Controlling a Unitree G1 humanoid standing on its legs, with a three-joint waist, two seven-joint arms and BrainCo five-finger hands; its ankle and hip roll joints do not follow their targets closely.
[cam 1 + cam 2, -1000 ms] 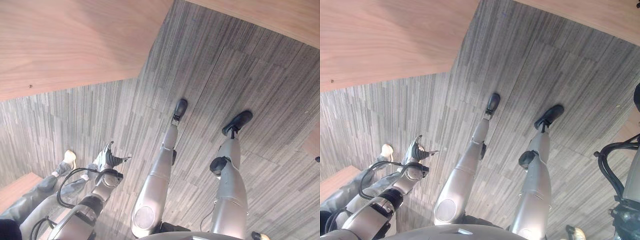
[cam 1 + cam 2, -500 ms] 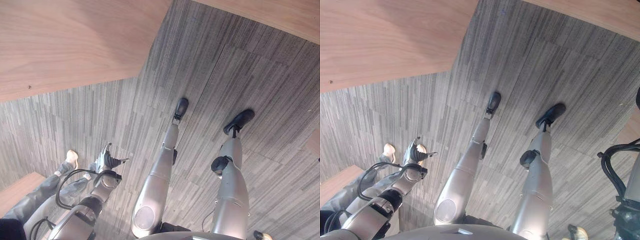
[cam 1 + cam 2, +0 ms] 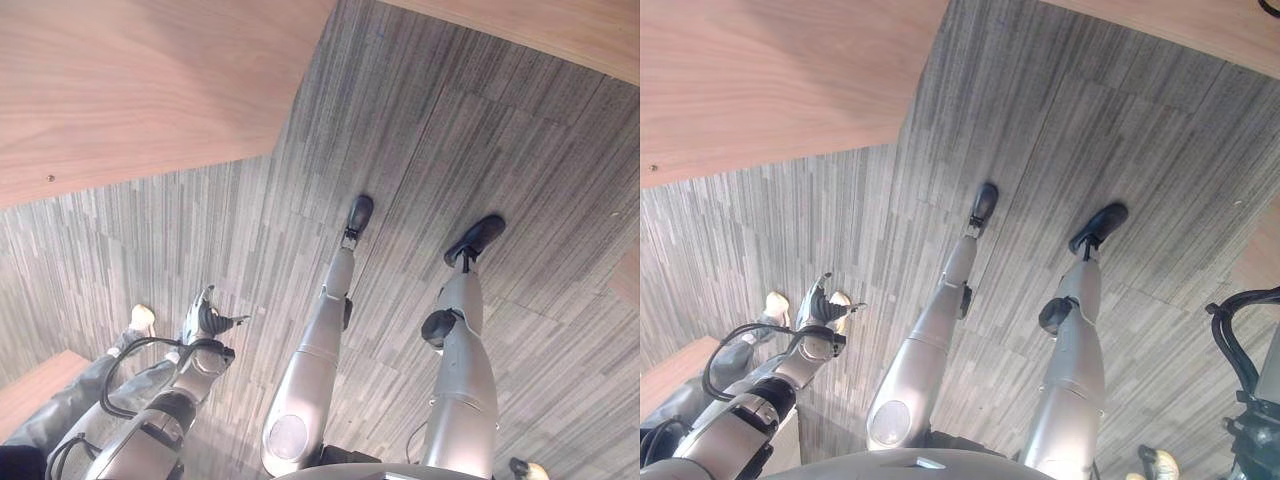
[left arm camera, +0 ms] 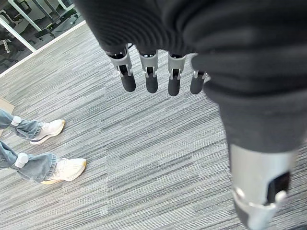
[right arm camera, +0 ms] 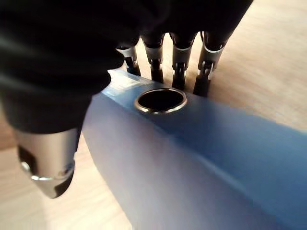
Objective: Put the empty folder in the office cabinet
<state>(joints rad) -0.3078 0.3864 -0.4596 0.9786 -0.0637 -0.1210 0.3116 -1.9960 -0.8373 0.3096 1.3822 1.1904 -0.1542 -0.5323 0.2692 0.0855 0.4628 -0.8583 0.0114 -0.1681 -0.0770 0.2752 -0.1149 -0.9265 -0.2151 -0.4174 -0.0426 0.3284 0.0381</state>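
A blue folder (image 5: 192,153) with a metal-rimmed finger hole (image 5: 160,100) in its spine fills much of the right wrist view. My right hand (image 5: 178,60) is opening around it, fingers over the far side of the spine and thumb (image 5: 48,163) on the near side. Behind the folder lies a light wooden surface (image 5: 268,57). My left hand (image 3: 205,320) hangs at my side low on the left, open with straight fingers (image 4: 151,79) and nothing in it, above the grey carpet (image 4: 158,158).
A large wooden panel (image 3: 140,90) takes up the upper left, and another wooden edge (image 3: 560,30) runs along the top right. A person in jeans and white shoes (image 4: 48,132) stands close beside my left hand. Grey striped carpet (image 3: 480,130) covers the floor between.
The whole picture has shifted slightly, so the camera moved. My left hand has drifted a little to the left and stays open.
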